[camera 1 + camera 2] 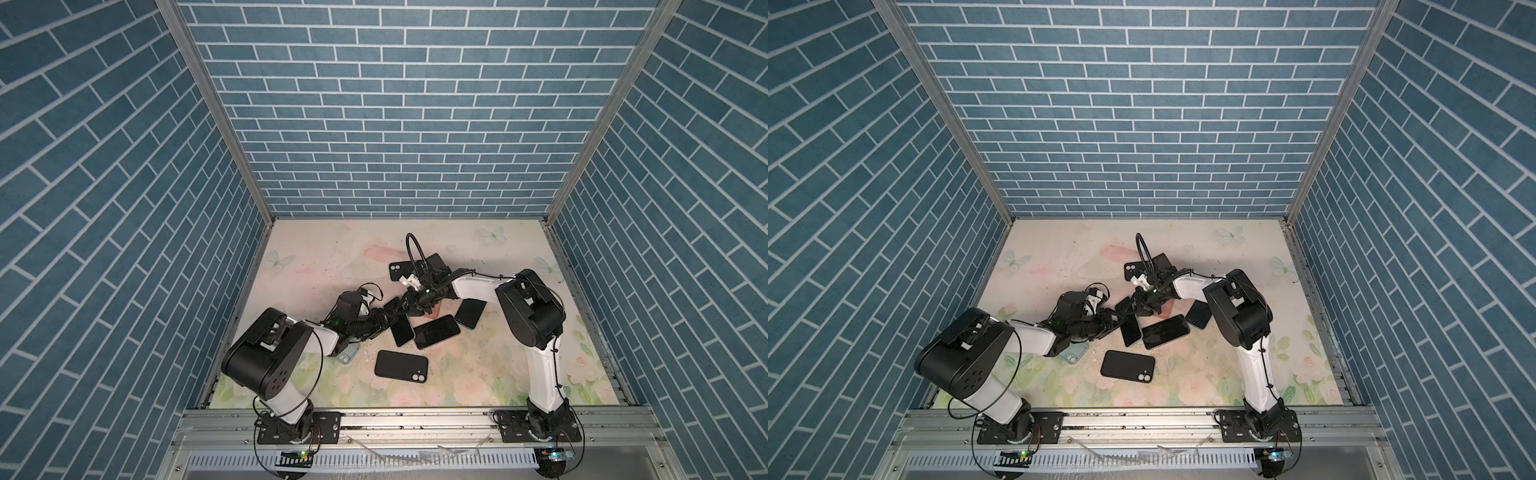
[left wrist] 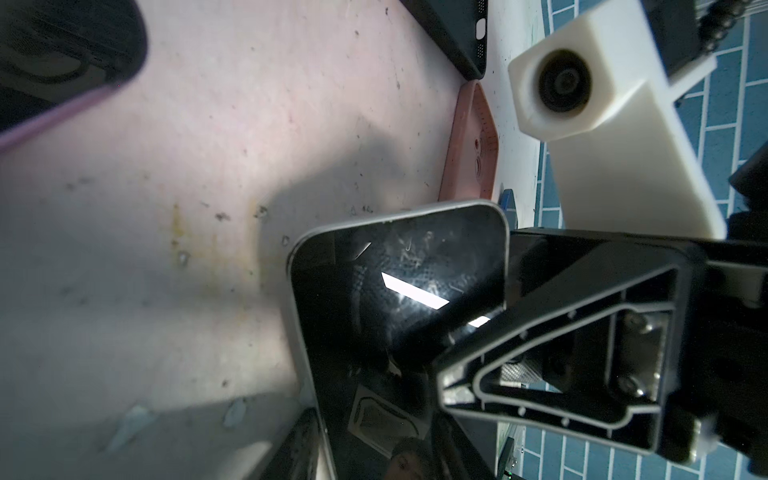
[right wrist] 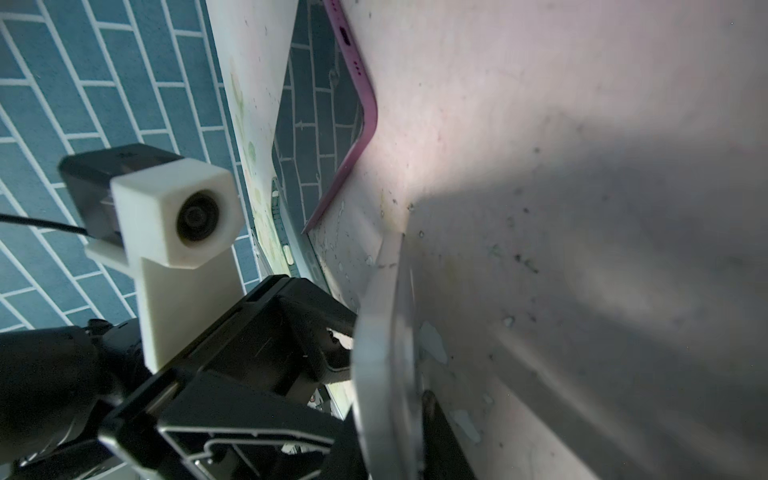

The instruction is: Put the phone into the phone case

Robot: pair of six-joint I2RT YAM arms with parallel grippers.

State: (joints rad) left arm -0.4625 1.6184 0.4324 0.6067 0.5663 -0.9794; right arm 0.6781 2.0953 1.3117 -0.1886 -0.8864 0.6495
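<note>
My right jaws are pinched on the phone (image 2: 395, 291). One finger (image 2: 582, 353) lies across its dark, smudged screen, and the right wrist view shows the other finger (image 3: 434, 415) behind its silver edge. My left jaws reach the same phone's edge, but I cannot tell whether they grip it or only touch it. The phone is tilted up from the floral bench (image 1: 316, 266), just behind the black phone case (image 1: 401, 365), which lies flat with its camera hole at its right end. A pink phone case (image 2: 469, 145) lies flat farther back from the black phone case than the phone does. A purple-edged phone (image 3: 361, 137) lies flat close by, its screen mirroring the blue brick wall; I cannot place it against the black phone case.
</note>
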